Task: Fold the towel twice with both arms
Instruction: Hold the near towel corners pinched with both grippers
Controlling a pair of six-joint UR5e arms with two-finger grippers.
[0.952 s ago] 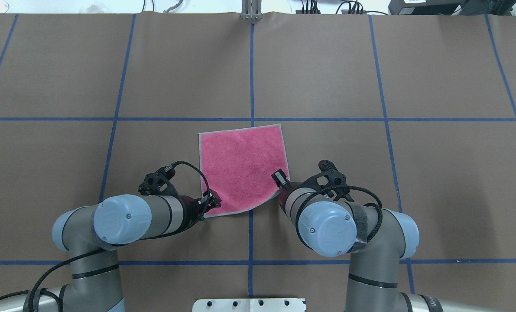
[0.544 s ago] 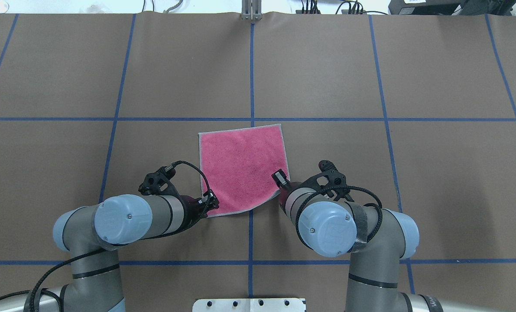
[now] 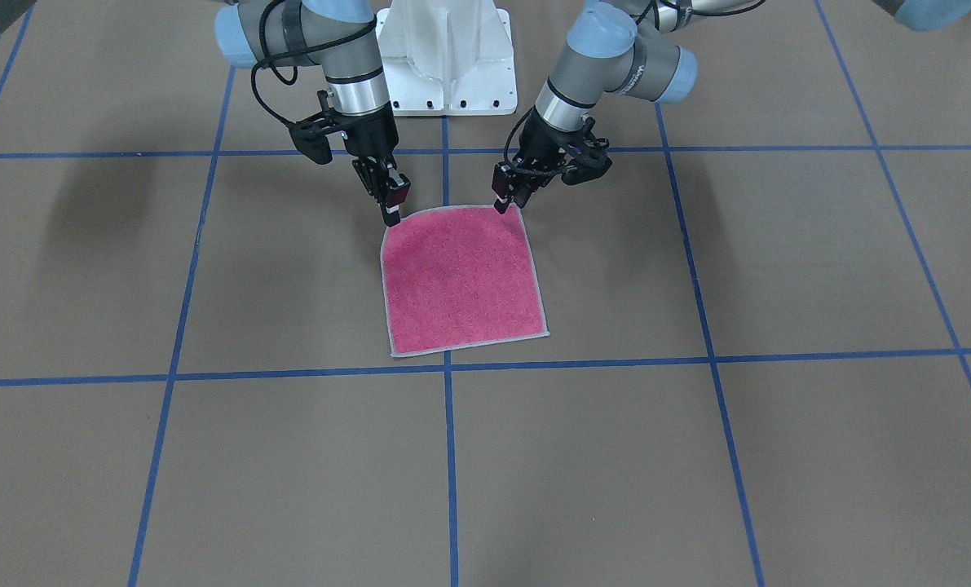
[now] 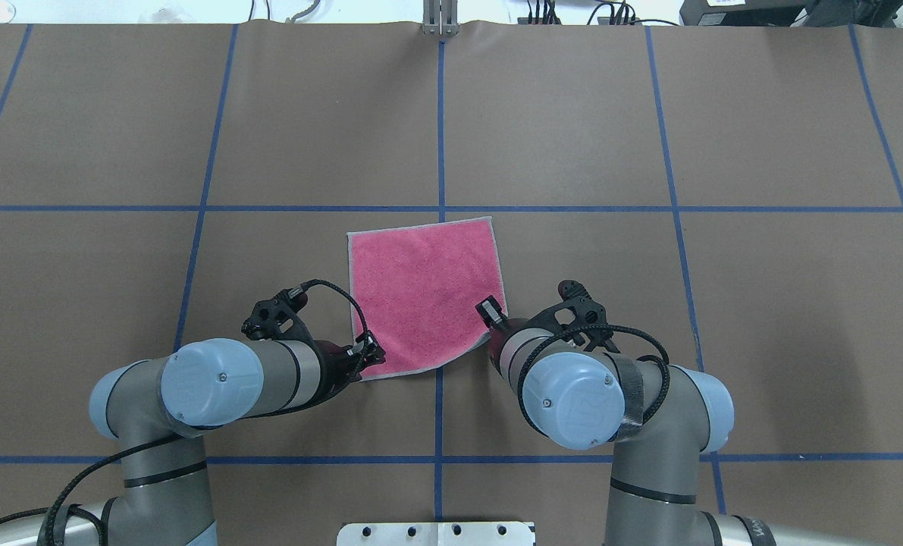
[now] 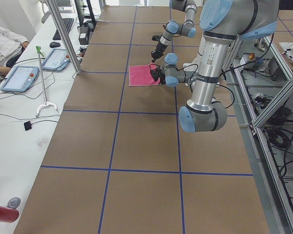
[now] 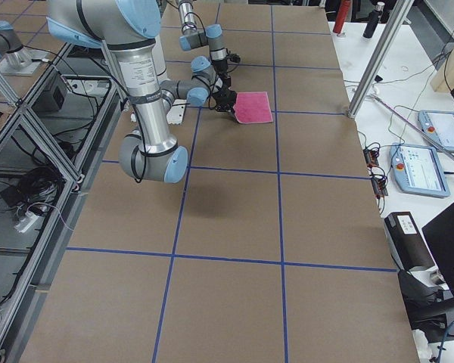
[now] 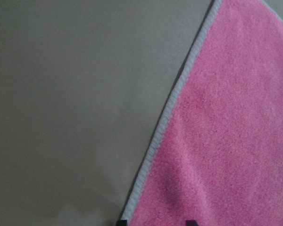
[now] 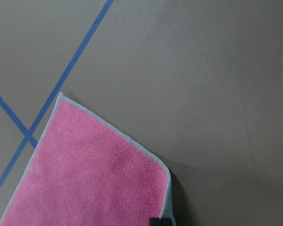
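The towel [image 4: 424, 292] lies pink face up near the table's middle, with light grey edging; it also shows in the front view [image 3: 461, 277]. Its near-right corner is pinched up off the table, so that edge looks rounded. My left gripper [image 4: 370, 355] is part open at the towel's near-left corner; in the front view this gripper [image 3: 508, 202] is on the right. My right gripper [image 4: 489, 312] is shut on the near-right corner, on the left in the front view [image 3: 392, 214]. Both wrist views show pink cloth [image 7: 226, 141] [image 8: 94, 174] running down to the fingertips.
Blue tape lines [image 4: 440, 121] divide the brown table cover into squares. The white pedestal [image 3: 444, 65] stands between the arms' bases. A metal bracket [image 4: 440, 29] sits at the far edge. A post [image 5: 63, 34] and tablets [image 5: 19, 78] stand beyond that edge.
My left gripper has closed a little. The towel and my right arm have not visibly moved.
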